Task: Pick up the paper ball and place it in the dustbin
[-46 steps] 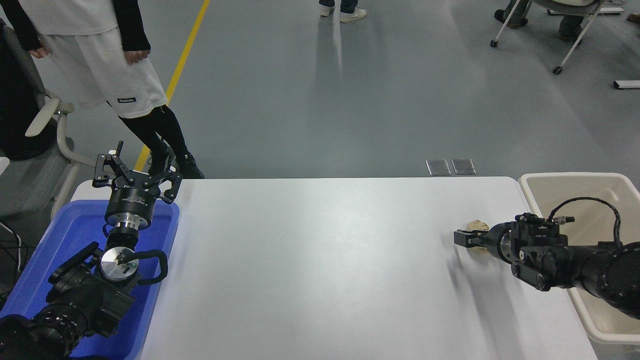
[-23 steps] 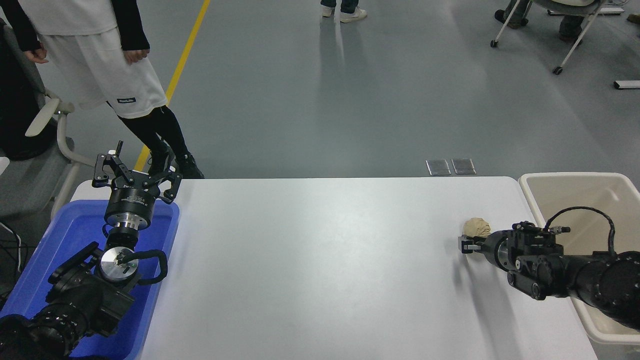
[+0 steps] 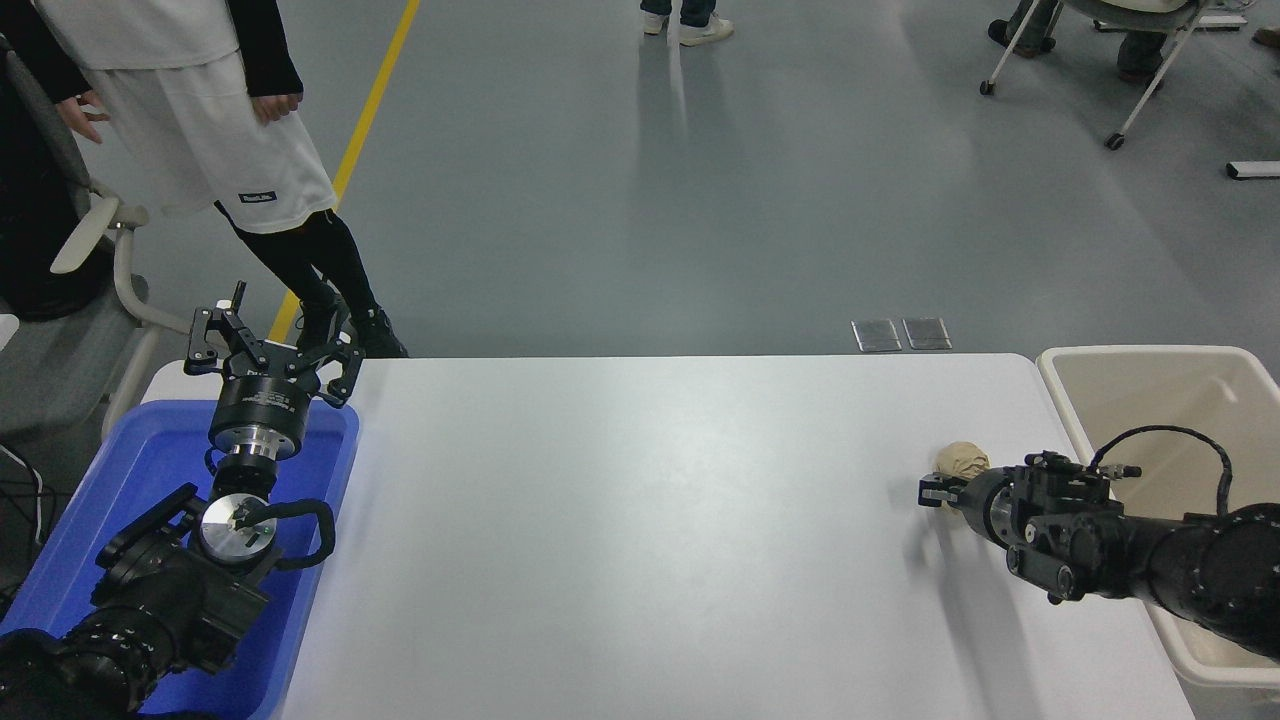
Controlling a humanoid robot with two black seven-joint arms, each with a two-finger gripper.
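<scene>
— Since half a second back, what's shifted on your side?

— My right arm has sunk slightly and the paper ball (image 3: 962,459) has slid a touch right with it; the person (image 3: 200,130) at the far left has shuffled too.

— Run me through it, biggest first.

— White table (image 3: 640,530) under the claw. The dustbin (image 3: 1130,385) sits off the table's right end, behind the right gripper (image 3: 935,492) and beneath my forearm. The blue bin (image 3: 150,470) is well apart, at the opposite end, with the left gripper (image 3: 270,350) parked above it, fingers spread wide.

— And the ball?

— Lying on the table, between the claw's fingers, near the dustbin's corner. I think it's touching the wrist housing, but the view's poor there.

— Claw state?

— I can't tell; the fingers are edge-on to the camera.
</scene>
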